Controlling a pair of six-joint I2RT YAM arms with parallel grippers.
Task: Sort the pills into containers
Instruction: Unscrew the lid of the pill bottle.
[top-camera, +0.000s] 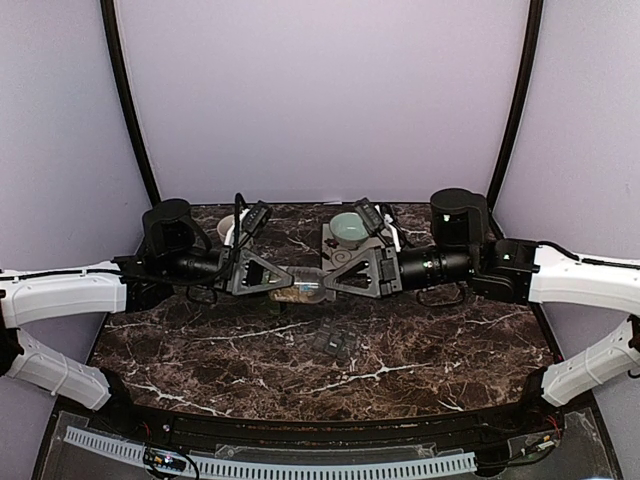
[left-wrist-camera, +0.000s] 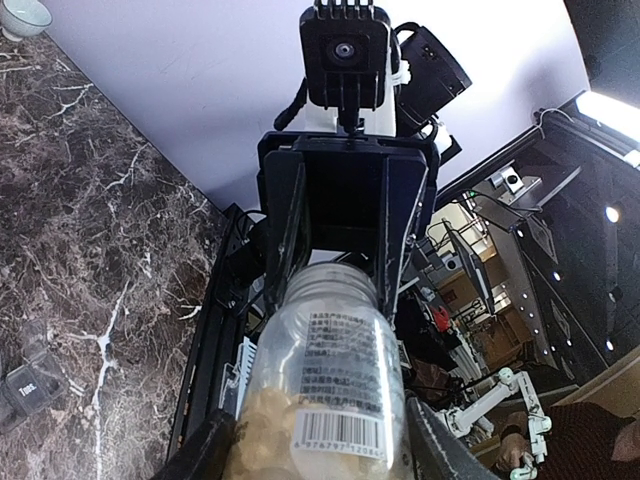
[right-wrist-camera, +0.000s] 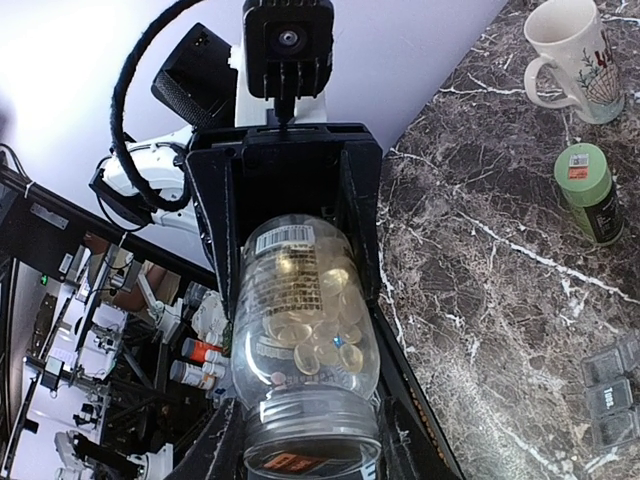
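A clear plastic bottle (top-camera: 305, 288) hangs level above the table between my two grippers. It holds tan-brown pills (right-wrist-camera: 320, 310), piled toward its barcode end (left-wrist-camera: 265, 425). My left gripper (top-camera: 283, 283) is shut on the bottle's body at that end, as the left wrist view (left-wrist-camera: 320, 455) shows. My right gripper (top-camera: 328, 286) is shut on the threaded neck end, as the right wrist view (right-wrist-camera: 310, 450) shows. The containers (top-camera: 337, 342), a small dark strip of joined compartments, lie on the marble below the bottle and a little nearer. They also show in the wrist views (right-wrist-camera: 610, 385) (left-wrist-camera: 25, 385).
A cream mug (right-wrist-camera: 565, 50) stands at the back left (top-camera: 228, 228). A pale green bowl (top-camera: 349, 229) sits at the back middle on a patterned mat. A green capped bottle (right-wrist-camera: 590, 190) stands on the dark marble table (top-camera: 200, 350) near the mug.
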